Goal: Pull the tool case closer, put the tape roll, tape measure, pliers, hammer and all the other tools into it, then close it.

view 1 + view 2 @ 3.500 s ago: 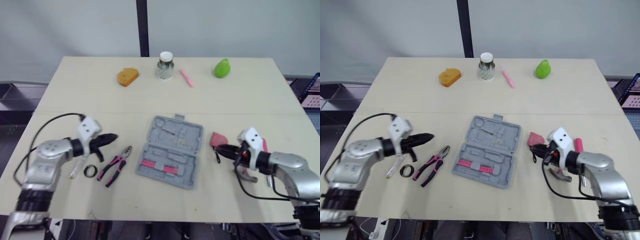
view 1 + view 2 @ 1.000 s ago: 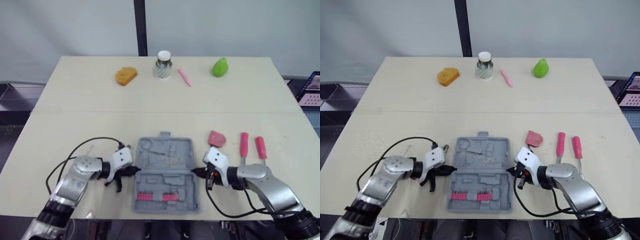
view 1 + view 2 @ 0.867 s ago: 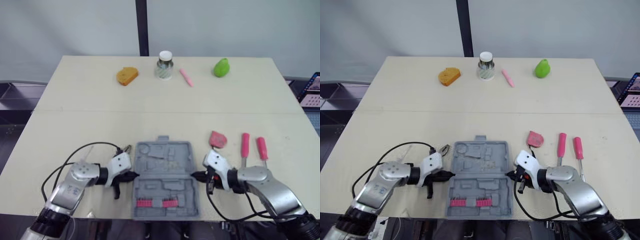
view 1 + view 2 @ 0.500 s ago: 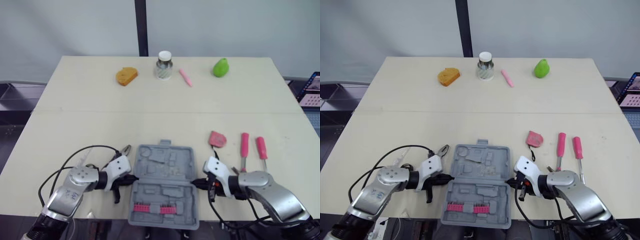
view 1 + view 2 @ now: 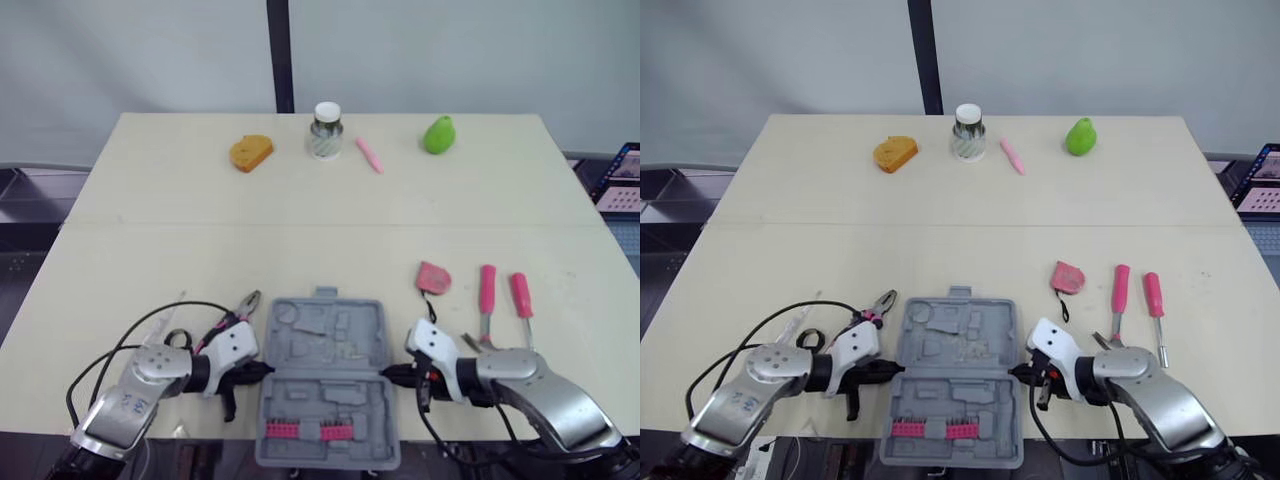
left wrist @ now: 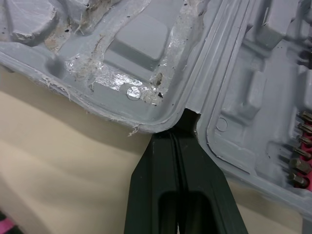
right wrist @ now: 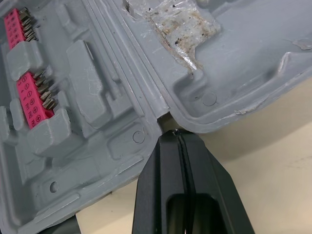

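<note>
The grey tool case [image 5: 325,375] lies open at the front middle of the table, a strip of pink bits in its near half, which reaches over the table's front edge. My left gripper [image 5: 262,370] is shut, its tip set in the hinge notch [image 6: 187,117] on the case's left side. My right gripper [image 5: 388,372] is shut too, its tip in the opposite notch [image 7: 171,134]. Pink-handled pliers [image 5: 238,313] and a black tape roll [image 5: 808,340] lie behind my left arm. A pink tape measure [image 5: 433,277], a pink-handled hammer [image 5: 487,292] and a screwdriver [image 5: 521,296] lie right of the case.
Along the far edge stand an orange object [image 5: 250,152], a jar with a white lid [image 5: 325,130], a pink marker [image 5: 368,155] and a green pear-shaped object [image 5: 437,134]. A whitish thin tool [image 5: 160,322] lies by my left arm.
With both grippers at its hinge, the case has been turned square and slid toward the front edge. Over the last half second it came a little closer still.
</note>
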